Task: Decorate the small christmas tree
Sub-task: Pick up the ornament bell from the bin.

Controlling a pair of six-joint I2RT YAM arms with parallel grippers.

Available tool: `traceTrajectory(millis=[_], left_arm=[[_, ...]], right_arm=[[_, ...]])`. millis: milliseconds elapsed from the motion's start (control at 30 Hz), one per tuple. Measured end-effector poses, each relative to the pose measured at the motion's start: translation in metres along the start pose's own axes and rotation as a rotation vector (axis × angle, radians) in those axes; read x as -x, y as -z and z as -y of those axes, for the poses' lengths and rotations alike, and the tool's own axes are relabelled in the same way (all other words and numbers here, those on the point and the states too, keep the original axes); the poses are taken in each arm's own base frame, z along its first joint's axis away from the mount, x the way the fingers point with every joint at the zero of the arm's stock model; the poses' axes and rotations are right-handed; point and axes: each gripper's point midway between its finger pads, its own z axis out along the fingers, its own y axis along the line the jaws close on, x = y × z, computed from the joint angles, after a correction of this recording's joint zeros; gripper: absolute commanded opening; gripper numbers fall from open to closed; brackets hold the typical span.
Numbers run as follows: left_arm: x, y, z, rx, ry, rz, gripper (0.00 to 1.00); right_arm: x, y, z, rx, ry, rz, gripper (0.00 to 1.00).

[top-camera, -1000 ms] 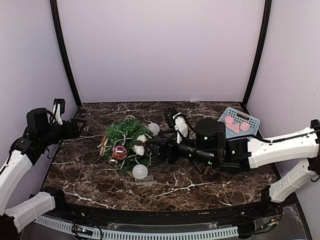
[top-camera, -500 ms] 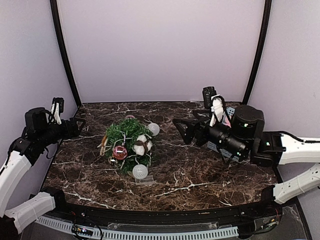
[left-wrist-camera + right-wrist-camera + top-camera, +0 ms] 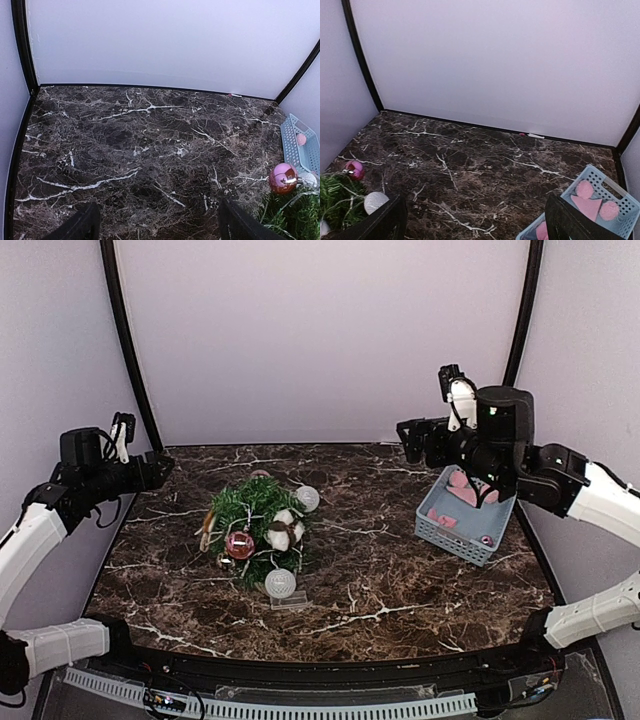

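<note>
The small christmas tree wears several baubles, pink ornaments wait in the blue basket, and left gripper and right gripper both gape wide, empty

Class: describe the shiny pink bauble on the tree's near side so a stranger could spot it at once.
Look at the dark marble table and find the small christmas tree left of its centre. On the tree's near left side, just left of a white cottony tuft, sits the pink bauble. It is glossy and rosy; the frosted ball nearer the arms is white.
</note>
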Motion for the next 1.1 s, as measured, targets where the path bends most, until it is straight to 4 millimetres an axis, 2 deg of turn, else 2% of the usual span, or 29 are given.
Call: traceTrajectory(millis=[100,200,367,600,700,833,933,1100], left_arm=[[-0.001,-0.007,-0.005,0.01,-0.001,-0.015,0.84],[0.002,-0.01,-0.009,0.022,-0.014,-0.011,0.84],[0.012,-0.009,-0.015,0.053,-0.054,0.026,0.84],[0.018,-0.01,-0.026,0.114,-0.103,0.068,0.84],[0.015,-0.01,-0.03,0.133,-0.116,0.065,0.84],[0.015,-0.01,-0.032,0.145,-0.129,0.066,0.84],[0.013,-0.011,-0.033,0.148,-0.135,0.063,0.84],[0.013,-0.011,-0.033,0.148,-0.138,0.063,0.84]], right_arm=[[-0.007,-0.014,0.025,-0.075,0.001,-0.049,0.87],[-0.026,-0.034,0.058,-0.16,-0.008,-0.129,0.8],[-0.054,-0.059,0.109,-0.256,-0.059,-0.233,0.75],[-0.082,-0.079,0.178,-0.347,-0.18,-0.31,0.68],[-0.107,-0.086,0.211,-0.386,-0.236,-0.361,0.65],[-0.153,-0.088,0.251,-0.43,-0.322,-0.456,0.63],[-0.183,-0.086,0.264,-0.448,-0.358,-0.526,0.61],[-0.216,-0.083,0.262,-0.445,-0.374,-0.621,0.61]])
